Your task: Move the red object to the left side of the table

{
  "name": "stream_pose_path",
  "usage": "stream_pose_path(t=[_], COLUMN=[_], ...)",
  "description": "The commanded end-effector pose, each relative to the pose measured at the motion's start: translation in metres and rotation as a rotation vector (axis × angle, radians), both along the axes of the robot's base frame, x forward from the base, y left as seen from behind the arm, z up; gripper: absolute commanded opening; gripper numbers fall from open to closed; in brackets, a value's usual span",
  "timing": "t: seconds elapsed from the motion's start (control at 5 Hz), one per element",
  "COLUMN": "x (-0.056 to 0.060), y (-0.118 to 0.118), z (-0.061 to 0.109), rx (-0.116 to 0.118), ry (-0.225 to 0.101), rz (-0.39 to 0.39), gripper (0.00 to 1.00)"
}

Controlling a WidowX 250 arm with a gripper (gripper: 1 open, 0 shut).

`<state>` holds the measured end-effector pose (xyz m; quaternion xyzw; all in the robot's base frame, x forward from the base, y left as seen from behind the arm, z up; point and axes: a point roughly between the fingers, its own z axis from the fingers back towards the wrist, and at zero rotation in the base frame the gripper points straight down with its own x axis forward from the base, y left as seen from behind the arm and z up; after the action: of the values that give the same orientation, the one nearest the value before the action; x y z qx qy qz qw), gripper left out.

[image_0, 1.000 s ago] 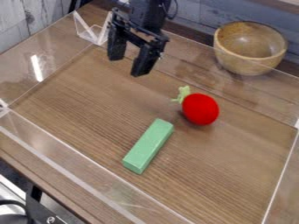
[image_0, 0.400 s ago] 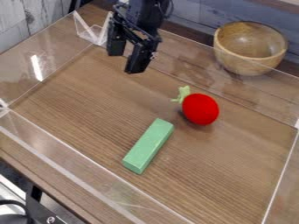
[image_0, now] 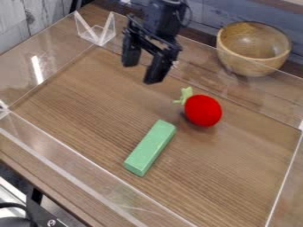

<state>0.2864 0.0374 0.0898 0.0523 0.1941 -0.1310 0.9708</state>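
- Camera view, nearest zone: a flat light-green block lies on the bench, its long axis running diagonally from lower left to upper right; clear acrylic walls border the wood-grain surface.
- Middle zone: the red object, a round toy fruit, rests on the bench right of centre, its green leafy stem pointing up and to the left; it touches neither the block nor the walls.
- Behind it: the gripper hangs above the bench, pointing steeply down, its jaws spread wide and empty.
- Key relation: the red object lies to the right of the jaws and nearer the camera, near but apart; the stem side faces the jaws. Being round, the fruit offers no preferred grasp axis, so the next move probably calls for a short travel right and toward the camera, then a descent.
- Farthest zone: a wooden bowl stands at the right rear, well clear of the fruit.
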Motion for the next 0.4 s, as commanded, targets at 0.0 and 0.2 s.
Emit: stream_pose_path(t=[0.0,0.2], x=[0.011,0.015], y=[-0.026,-0.062], z=[0.003,-0.007], rx=[-0.007,-0.018], ry=[-0.062,-0.082], rz=[-0.036,-0.087], gripper=[1.00,1.00])
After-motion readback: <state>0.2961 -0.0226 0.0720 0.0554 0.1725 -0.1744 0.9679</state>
